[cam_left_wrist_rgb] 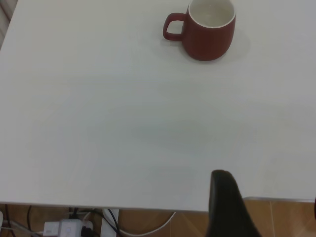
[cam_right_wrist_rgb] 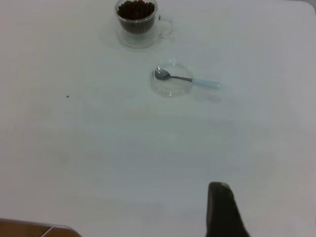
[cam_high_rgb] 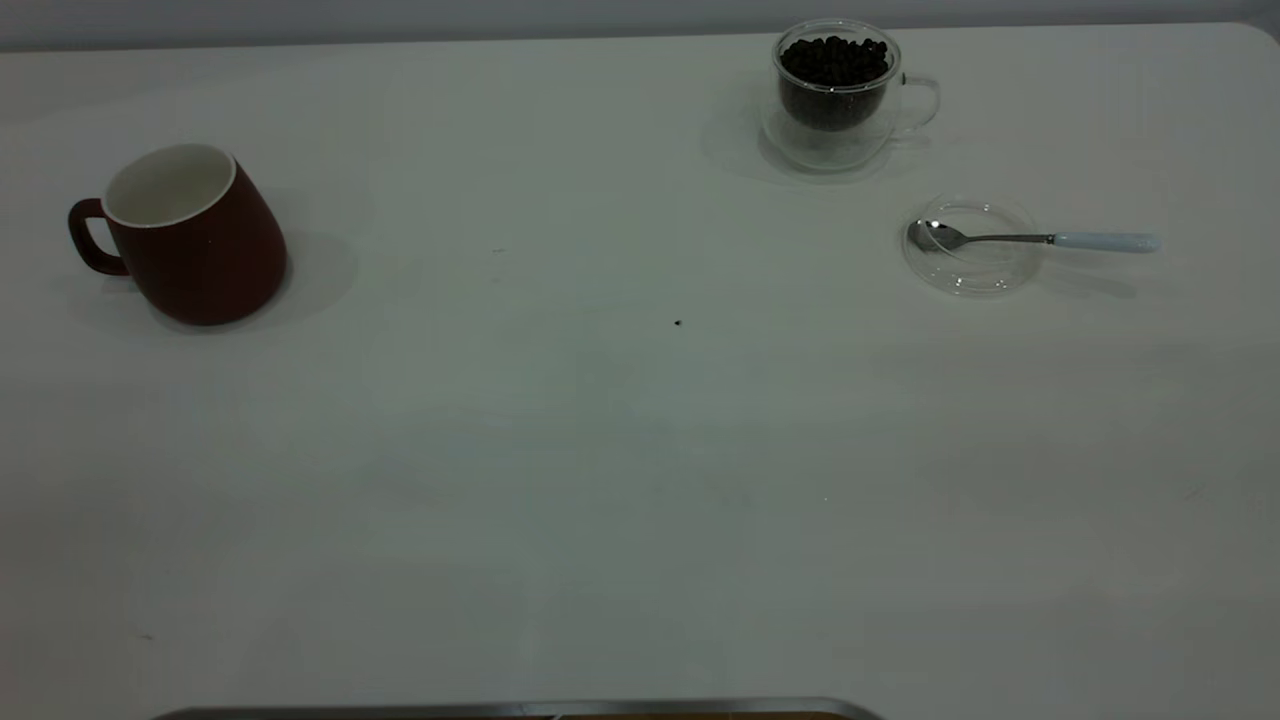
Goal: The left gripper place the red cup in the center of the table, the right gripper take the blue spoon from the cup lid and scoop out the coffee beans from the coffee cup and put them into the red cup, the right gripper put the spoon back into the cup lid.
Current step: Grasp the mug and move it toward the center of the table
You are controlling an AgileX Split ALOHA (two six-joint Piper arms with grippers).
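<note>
Cups: one red cup (cam_high_rgb: 195, 235), one coffee cup (cam_high_rgb: 838, 92).

left gripper (cam_left_wrist_rgb: 232, 207) shows only one dark finger, cut off by the left wrist view's edge, so its opening can't be told. same for the right gripper (cam_right_wrist_rgb: 223, 211). tiny dark speck (cam_high_rgb: 678, 323) mid table (cam_high_rgb: 600, 500) is too small to identify.

no readable text anywhere here, no labels, brands or numbers. the red cup (cam_high_rgb: 195, 240) over at 9 o'clock is plain, and the coffee cup (cam_high_rgb: 835, 95) up at 1 o'clock has nothing printed on it either.
</note>
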